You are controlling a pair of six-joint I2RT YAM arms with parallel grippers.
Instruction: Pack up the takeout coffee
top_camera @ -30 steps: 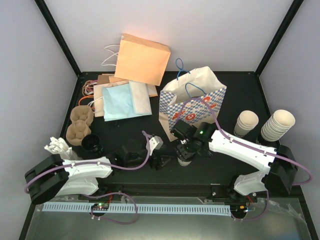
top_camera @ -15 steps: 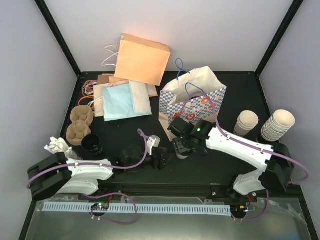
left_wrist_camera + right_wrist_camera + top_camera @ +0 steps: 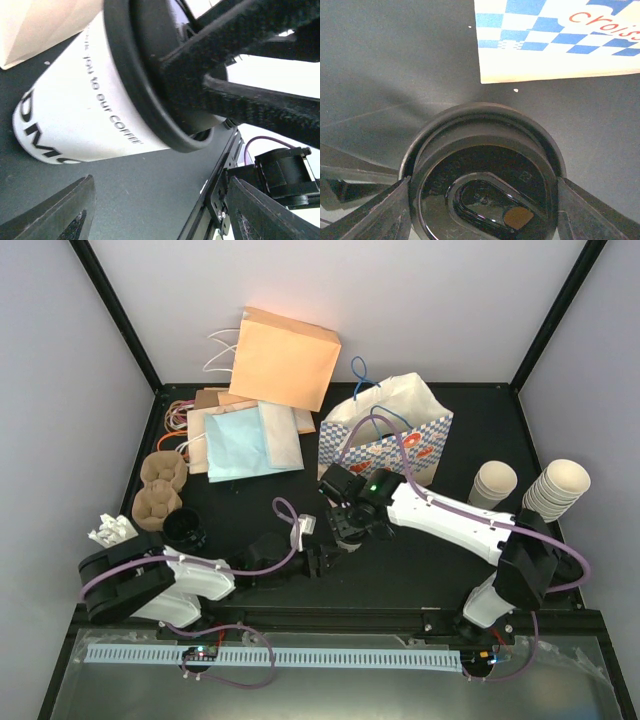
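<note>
Takeout coffee [image 3: 85, 110], a white paper cup with black print and a black lid [image 3: 485, 165], was clamped in the right claw [image 3: 482, 207]. In the right wrist view one finger pressed each side of the lid's rim. The left wrist view showed the same grip from low down, with the cup leaning in frame and its base toward the bench [image 3: 125, 200]. Could not tell whether the base touched the bench.

Left claw [image 3: 160, 220] was apart with nothing between its fingers. It sat low just beside the cup and was not touching it. In the top view it lay just on the near side of the right claw, mid-bench.

Blue-checked paper bag [image 3: 385, 440] stood upright just behind the cup, mouth open and blue handles up. Its bottom corner was near the lid but apart from it.

Two stacks of cream cups [image 3: 557, 490] stood side by side at the right edge. Left rear held a pile of flat paper bags [image 3: 245, 440], and an orange bag [image 3: 285, 358] leaned on the back wall. Brown pulp carriers [image 3: 160, 485] and a black stack of lids [image 3: 183, 528] sat at the left. The small white items [image 3: 112, 532] beside them were too small to tell.
</note>
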